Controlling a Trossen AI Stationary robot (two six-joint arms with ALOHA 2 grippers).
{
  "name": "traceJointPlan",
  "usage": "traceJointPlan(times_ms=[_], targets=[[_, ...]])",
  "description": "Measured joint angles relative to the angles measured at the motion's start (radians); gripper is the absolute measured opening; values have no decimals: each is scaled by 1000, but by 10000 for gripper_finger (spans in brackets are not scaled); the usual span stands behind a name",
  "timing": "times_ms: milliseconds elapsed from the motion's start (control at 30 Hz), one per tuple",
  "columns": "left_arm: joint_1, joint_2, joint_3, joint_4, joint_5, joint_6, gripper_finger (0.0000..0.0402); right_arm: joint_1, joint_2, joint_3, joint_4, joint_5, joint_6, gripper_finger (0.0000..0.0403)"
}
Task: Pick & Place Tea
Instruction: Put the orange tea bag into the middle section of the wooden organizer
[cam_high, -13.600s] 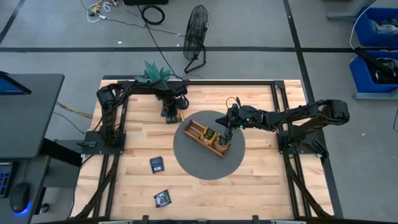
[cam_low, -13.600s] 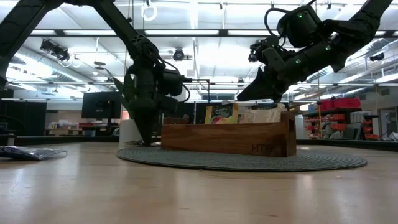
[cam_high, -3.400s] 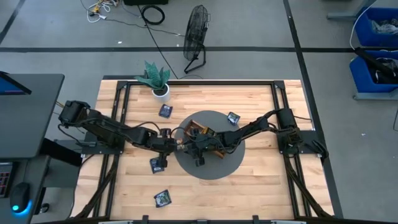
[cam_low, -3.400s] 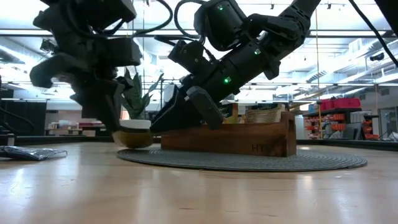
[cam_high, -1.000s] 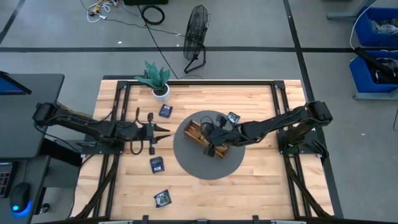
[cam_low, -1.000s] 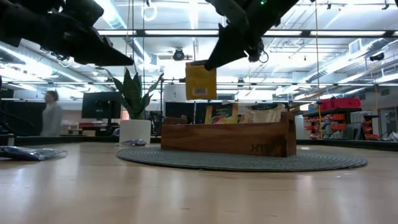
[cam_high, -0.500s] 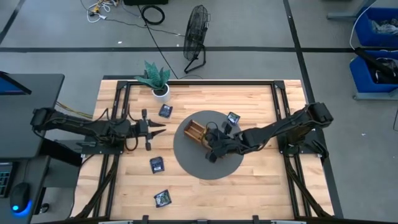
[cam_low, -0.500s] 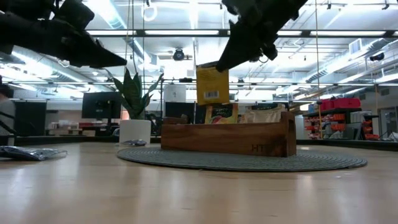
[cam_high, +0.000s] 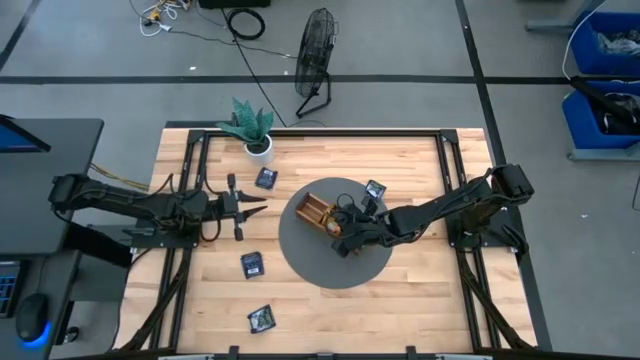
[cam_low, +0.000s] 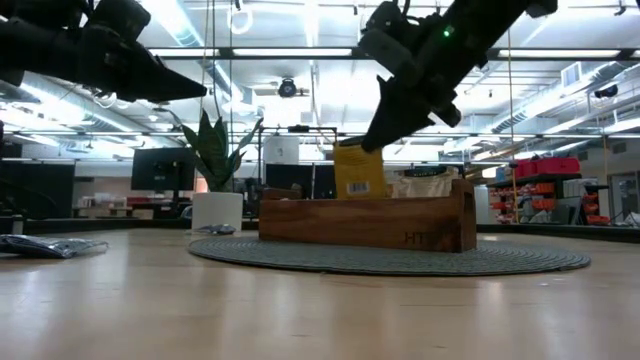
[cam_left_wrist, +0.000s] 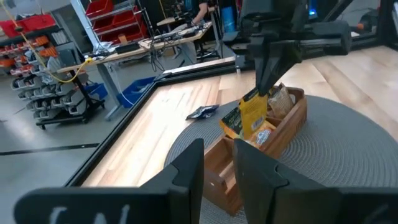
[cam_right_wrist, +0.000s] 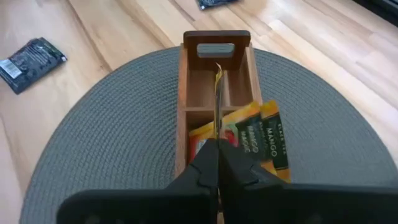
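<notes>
Tea sachet (cam_high: 345, 234), orange-yellow, showed from above only as a sliver under the right pincer (cam_high: 346, 237) over the wooden tray (cam_high: 322, 216) on the round grey mat (cam_high: 310, 262); half a second earlier that pincer hung slightly nearer the mat's front. The left pincer (cam_high: 256, 207) waited off the mat, over bare worktop (cam_high: 420, 300).

At table height, the sachet (cam_low: 359, 172) had dropped from clear above the tray (cam_low: 420, 224) to part way behind its wall, so the placing looked nearly done.

From the left wrist, the sachet (cam_left_wrist: 253, 113) hung upright into a compartment; the left pincer's fingers (cam_left_wrist: 189, 169) stood slightly apart, holding nothing.

From the right wrist, the right pincer was clamped on the sachet's edge (cam_right_wrist: 217, 93); its lower end was hidden.
</notes>
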Motion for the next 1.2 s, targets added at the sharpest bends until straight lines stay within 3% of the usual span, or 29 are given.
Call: traceJointPlan(times_ms=[500, 800, 1200], targets=[[0, 0, 0, 1, 0, 10, 89, -30, 0, -67, 71, -29, 12, 0], [0, 0, 0, 2, 0, 10, 89, -32, 67, -68, 118, -59, 11, 0], [0, 0, 0, 2, 0, 10, 89, -34, 61, -68, 116, -73, -18, 35]])
